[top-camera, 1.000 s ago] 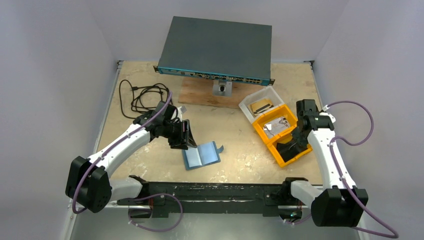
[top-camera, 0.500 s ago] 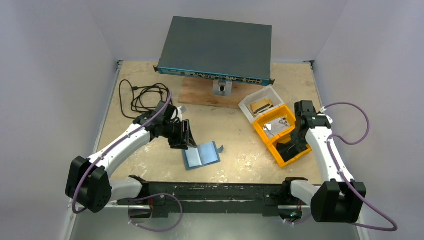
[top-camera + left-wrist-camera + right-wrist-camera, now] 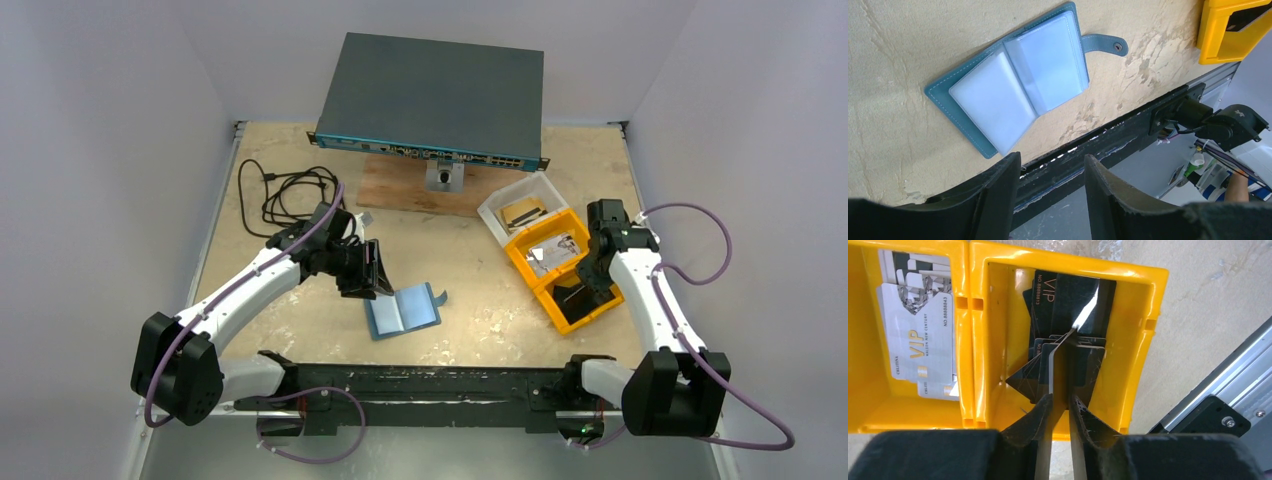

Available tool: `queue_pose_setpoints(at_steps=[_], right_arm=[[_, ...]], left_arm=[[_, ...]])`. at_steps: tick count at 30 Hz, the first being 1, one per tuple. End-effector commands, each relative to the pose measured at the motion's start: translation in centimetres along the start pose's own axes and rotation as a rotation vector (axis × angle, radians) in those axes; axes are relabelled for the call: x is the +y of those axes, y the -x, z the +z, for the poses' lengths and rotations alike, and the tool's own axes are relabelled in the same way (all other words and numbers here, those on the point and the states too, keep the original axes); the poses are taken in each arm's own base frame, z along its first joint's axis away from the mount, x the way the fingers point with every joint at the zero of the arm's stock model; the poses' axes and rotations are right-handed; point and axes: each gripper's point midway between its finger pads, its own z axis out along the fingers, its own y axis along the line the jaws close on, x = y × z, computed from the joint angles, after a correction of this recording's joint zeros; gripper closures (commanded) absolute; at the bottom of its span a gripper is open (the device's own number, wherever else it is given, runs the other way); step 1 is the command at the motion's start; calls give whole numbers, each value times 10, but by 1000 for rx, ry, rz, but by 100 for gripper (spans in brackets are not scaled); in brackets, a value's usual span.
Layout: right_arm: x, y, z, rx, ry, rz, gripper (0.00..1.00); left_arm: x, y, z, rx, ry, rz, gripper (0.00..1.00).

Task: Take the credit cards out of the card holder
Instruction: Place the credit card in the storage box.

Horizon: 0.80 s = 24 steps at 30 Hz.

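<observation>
The teal card holder (image 3: 403, 311) lies open and flat on the table, also in the left wrist view (image 3: 1013, 80); its clear pockets look empty. My left gripper (image 3: 375, 270) (image 3: 1050, 162) hovers just left of it, open and empty. My right gripper (image 3: 585, 280) (image 3: 1061, 399) is over the near compartment of the yellow bin (image 3: 964, 340), jaws a narrow gap apart. A dark card (image 3: 1051, 370) stands edge-on between them, against the left finger. Black VIP cards (image 3: 1068, 295) lie below it. Silvery VIP credit cards (image 3: 918, 340) lie in the far compartment (image 3: 553, 250).
A clear tub (image 3: 520, 208) with brownish cards stands behind the yellow bin. A dark network switch (image 3: 432, 95) sits on a wooden board (image 3: 400, 190) at the back. A black cable (image 3: 285, 190) lies at back left. A black rail (image 3: 430, 385) runs along the near edge.
My right gripper has shifted slightly left and back over the yellow bin. The left arm and the card holder have not moved.
</observation>
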Motion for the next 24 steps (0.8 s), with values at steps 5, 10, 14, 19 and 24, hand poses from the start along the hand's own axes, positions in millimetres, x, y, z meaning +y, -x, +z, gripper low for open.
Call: queue_pose_setpoints(at_steps=[5,10,14,19,24], right_arm=[[16,18,-18,-31,88,-27,63],[36,28,-38,-50,218,-57,54],[55,20,-56,-28,372,-89,44],[88,-3,-90,-47,533,-168,30],[125,-55,-113,-6,649,-283,28]], left_arm=[[-7,8,-4,-35,-27,33,50],[-5,9,-5,-43,-15,30,50],[-1,8,-5,-51,1,19,50],[9,6,-5,-64,42,-3,49],[24,3,-8,-94,98,-41,49]])
